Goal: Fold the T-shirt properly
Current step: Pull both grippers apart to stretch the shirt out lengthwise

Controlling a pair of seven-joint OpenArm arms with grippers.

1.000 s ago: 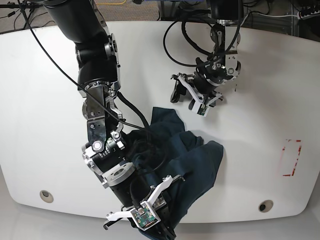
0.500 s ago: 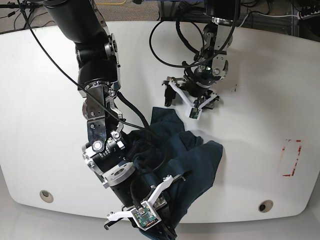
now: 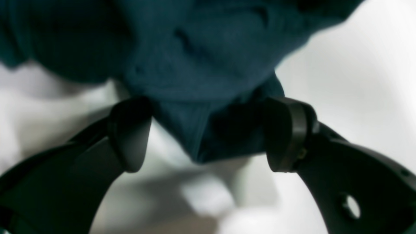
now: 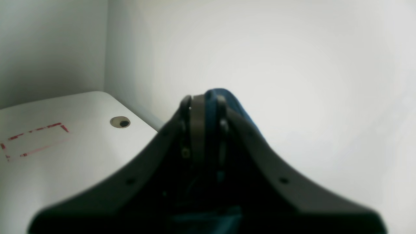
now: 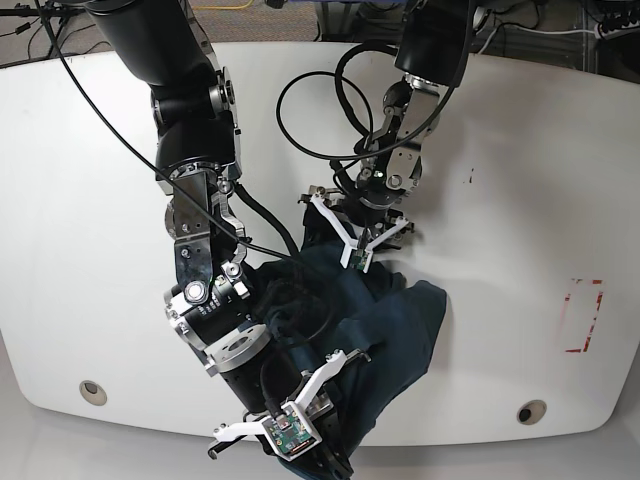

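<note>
While the right gripper [image 4: 204, 107] hangs past the near table [image 5: 100, 250] edge, pressed together on a fold of the T-shirt [image 5: 385, 320], its arm bends steeply down. The shirt lies crumpled at the table's near middle. Farther back, the left gripper [image 3: 208, 135] leans over the shirt's far corner, jaws spread on both sides of it. Bare table stays around.

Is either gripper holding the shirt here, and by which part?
The right gripper is shut on a fold of the T-shirt; which part cannot be told. The left gripper is open around a corner.
</note>
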